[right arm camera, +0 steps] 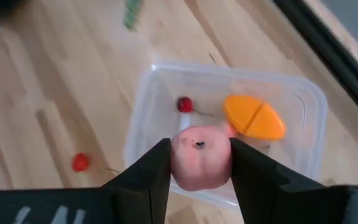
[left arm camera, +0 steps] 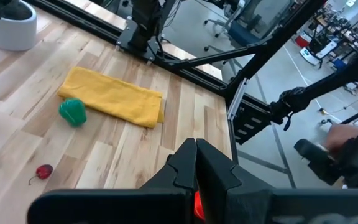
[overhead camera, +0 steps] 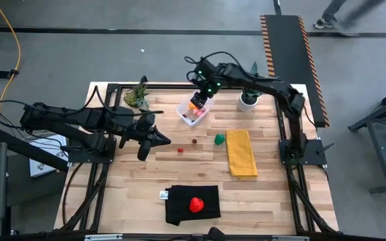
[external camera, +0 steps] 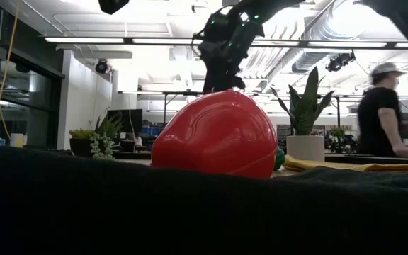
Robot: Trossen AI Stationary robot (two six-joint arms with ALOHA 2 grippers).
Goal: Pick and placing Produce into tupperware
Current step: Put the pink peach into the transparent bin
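Tub [overhead camera: 194, 112] clear, near table's [overhead camera: 146, 171] far edge, between plant [overhead camera: 138, 96] and white pot [overhead camera: 248, 102]; seen from right wrist [right arm camera: 229, 118] with orange piece [right arm camera: 254, 116] and tiny red berry [right arm camera: 184, 104] inside; right gripper [overhead camera: 197, 102] directly over tub, fingers [right arm camera: 146, 174] clamped on pink fruit [right arm camera: 200, 157], held above tub's rim; small red berry [right arm camera: 80, 162] on wood just beside tub in that view. Loose produce on table: dark berry [overhead camera: 194, 141] and red berry [overhead camera: 180, 150] near centre; green piece [overhead camera: 219, 138] just beside yellow cloth [overhead camera: 241, 152], also visible from left wrist [left arm camera: 73, 112] with cloth [left arm camera: 113, 97] and red berry [left arm camera: 43, 172]; red bell pepper on black cloth [overhead camera: 191, 205] at near edge, filling low view [external camera: 214, 134] close to lens. Left gripper [overhead camera: 151, 137] at left of centre, above wood, well apart from tub, holding nothing; fingers [left arm camera: 194, 163] close together at tips. Right arm in low view [external camera: 225, 42] descending from above behind bell pepper; potted plant in white pot [external camera: 305, 145] and small plant [external camera: 94, 142] on far side. Person [external camera: 381, 113] standing in room beyond table; feet of a person [overhead camera: 327, 20] on floor at top of high view.
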